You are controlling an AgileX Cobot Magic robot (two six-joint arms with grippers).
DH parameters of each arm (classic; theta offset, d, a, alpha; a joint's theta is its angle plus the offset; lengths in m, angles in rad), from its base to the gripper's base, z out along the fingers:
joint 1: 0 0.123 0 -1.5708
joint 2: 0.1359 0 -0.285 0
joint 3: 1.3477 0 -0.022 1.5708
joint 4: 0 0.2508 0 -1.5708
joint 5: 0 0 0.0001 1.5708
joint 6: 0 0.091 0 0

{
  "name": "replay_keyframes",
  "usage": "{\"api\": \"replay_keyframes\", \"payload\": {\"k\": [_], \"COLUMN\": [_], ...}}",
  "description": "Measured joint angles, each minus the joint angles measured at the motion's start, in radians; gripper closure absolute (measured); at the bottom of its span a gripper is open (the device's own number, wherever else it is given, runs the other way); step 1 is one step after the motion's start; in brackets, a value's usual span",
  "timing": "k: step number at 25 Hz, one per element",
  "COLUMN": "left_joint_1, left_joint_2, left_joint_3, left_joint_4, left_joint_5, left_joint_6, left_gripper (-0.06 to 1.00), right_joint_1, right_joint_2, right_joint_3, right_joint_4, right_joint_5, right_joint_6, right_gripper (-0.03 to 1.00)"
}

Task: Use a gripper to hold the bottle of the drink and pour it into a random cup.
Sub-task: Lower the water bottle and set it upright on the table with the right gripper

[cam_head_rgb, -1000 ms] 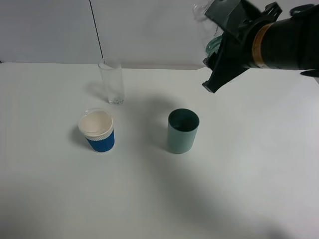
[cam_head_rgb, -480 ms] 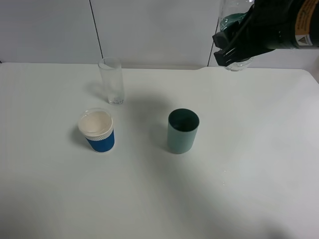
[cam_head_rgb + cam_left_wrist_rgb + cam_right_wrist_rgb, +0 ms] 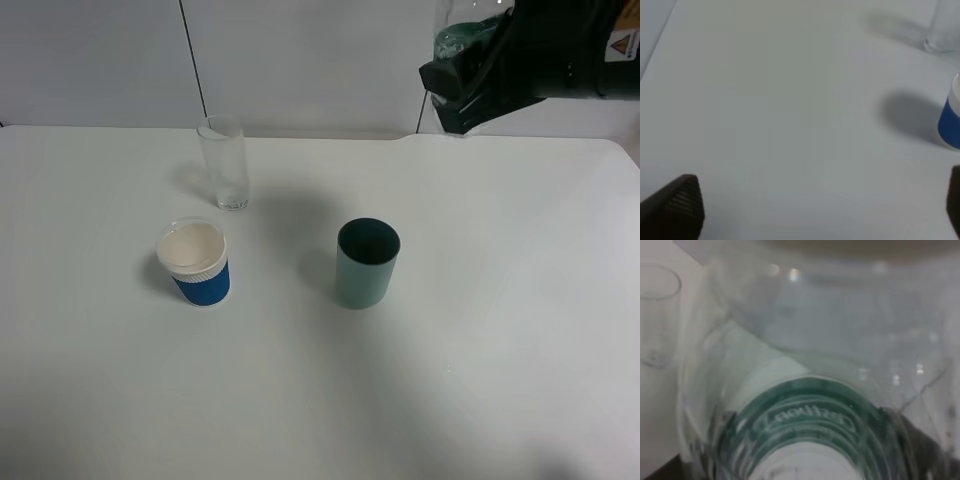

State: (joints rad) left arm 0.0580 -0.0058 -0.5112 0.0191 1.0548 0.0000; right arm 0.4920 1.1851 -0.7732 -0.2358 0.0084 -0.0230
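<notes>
the right gripper point(image 3: 468, 85) is up at the far right corner above the table point(image 3: 520, 330), clamped around the bottle of the drink point(image 3: 456, 40) — the bottle is lifted clear of the surface, its see-through body and green label showing past the black fingers. in the right wrist view the bottle fills nearly everything, its green band with white print close to the lens. the cup point(image 3: 367, 263) stands upright near the middle of the table, well apart from the bottle. a blue-sleeved paper cup point(image 3: 195, 264) and a tall clear glass point(image 3: 224, 162) stand further left. the left gripper point(image 3: 815, 207) hangs well above the table — jaws spread wide.
</notes>
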Motion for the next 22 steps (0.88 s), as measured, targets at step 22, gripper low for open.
{"api": "replay_keyframes", "payload": {"k": [22], "left_joint_1": [0.000], "left_joint_2": [0.000], "left_joint_3": [0.000], "left_joint_4": [0.000], "left_joint_5": [0.000], "left_joint_6": [0.000], "left_gripper": [-0.04], "right_joint_1": [-0.091], "right_joint_2": [-0.001], "right_joint_3": [0.554], "right_joint_4": [0.309], "right_joint_5": [-0.666], "right_joint_6": [-0.066], "right_gripper": [0.42]}}
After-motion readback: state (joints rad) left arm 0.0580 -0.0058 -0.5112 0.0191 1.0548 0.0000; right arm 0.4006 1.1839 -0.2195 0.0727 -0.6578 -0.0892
